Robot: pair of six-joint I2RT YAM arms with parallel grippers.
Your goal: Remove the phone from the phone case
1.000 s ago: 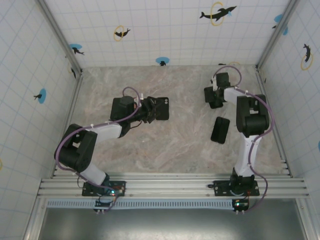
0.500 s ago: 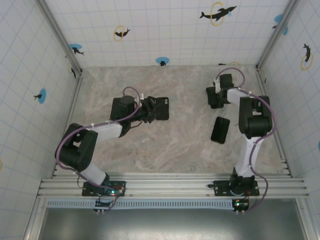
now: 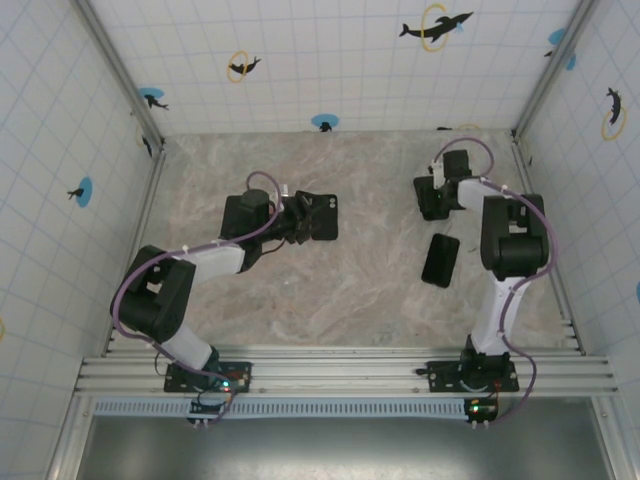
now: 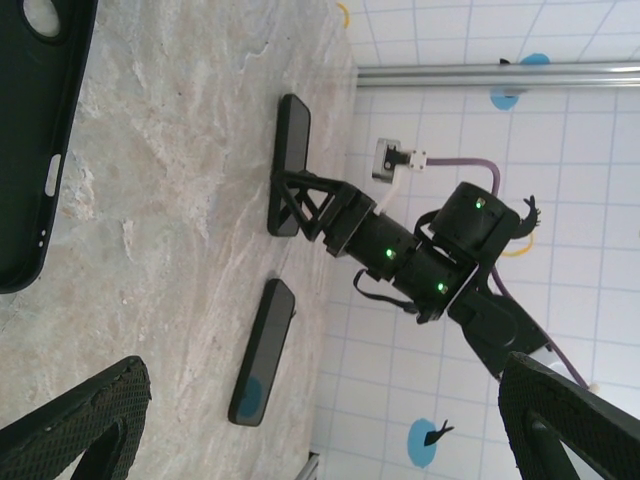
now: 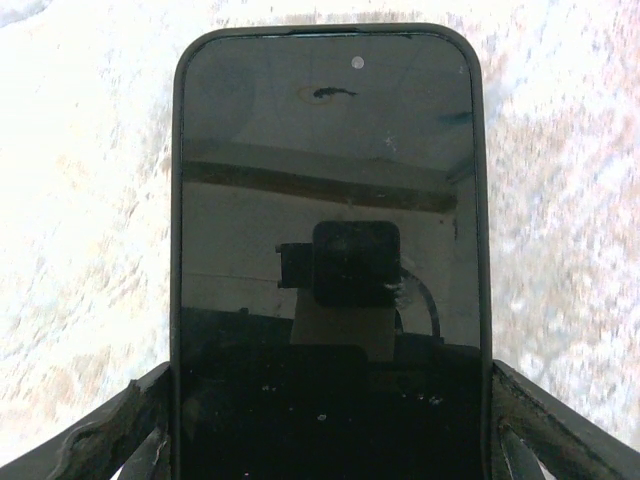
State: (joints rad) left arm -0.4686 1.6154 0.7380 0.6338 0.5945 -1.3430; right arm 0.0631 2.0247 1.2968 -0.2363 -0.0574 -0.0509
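We key on the right side: the phone (image 5: 328,200) lies flat, screen up, on the table (image 3: 370,300) at the far right, directly under and ahead of the right gripper (image 5: 328,400). Its long axis runs straight away from the wrist, in line with the gripper's reach, so the fingers (image 5: 140,410) flank the two long edges at the near end. The phone case (image 5: 177,220) reads to us as the dark rim round the glass, with the phone seated inside it. The jaws stand one on either side of the body, right at the edges. We cannot tell whether they press on it or sit just clear. The left gripper (image 4: 320,385) is spread wide and holds nothing. It sits mid-table, well apart from the phone, beside an empty-looking case (image 3: 322,215) (camera cut-out visible in the left wrist view). A second dark slab (image 3: 440,260) lies flat on the table, nearer the bases than the right gripper; phone or case, we cannot tell. Our read: the right arm is the nearer one by far, and the coming move turns on a squeeze across the short axis, onto the long edges. The risk as we judge it is that a grip on the rim alone pinches case and phone together, so parting them probably needs the other arm.
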